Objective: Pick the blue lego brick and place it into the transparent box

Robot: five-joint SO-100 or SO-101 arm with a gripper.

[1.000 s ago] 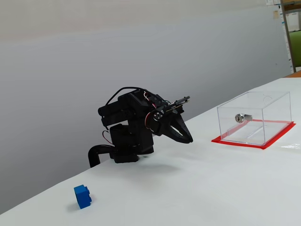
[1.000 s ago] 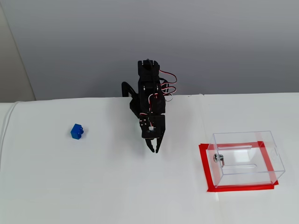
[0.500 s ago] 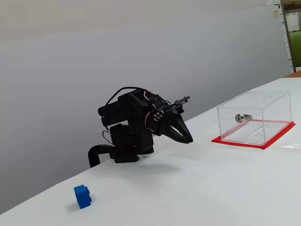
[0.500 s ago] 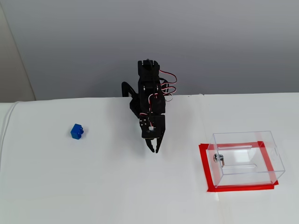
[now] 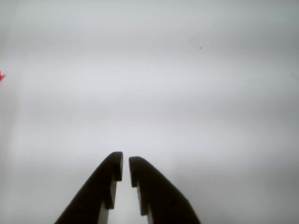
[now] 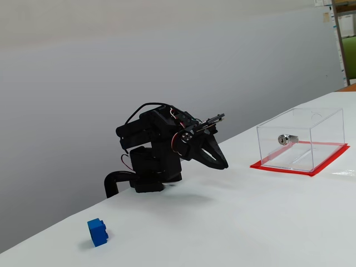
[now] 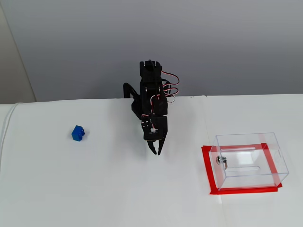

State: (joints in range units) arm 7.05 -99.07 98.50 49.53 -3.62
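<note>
The blue lego brick point(image 6: 98, 232) point(image 7: 78, 133) rests on the white table, far left of the arm in both fixed views. The transparent box point(image 6: 300, 138) point(image 7: 250, 159), with a red base edge and a silver lock, stands to the right. My black gripper point(image 6: 223, 164) point(image 7: 156, 152) point(image 5: 125, 165) is folded low over the table between them, shut with only a thin slit between its fingers and nothing held. The wrist view shows bare white table ahead; the brick is out of that view.
The white table point(image 7: 118, 194) ends at a grey wall behind the arm's base point(image 6: 147, 181). A thin white cable point(image 7: 8, 124) runs along the left table edge. A sliver of red point(image 5: 1, 76) shows at the wrist view's left edge.
</note>
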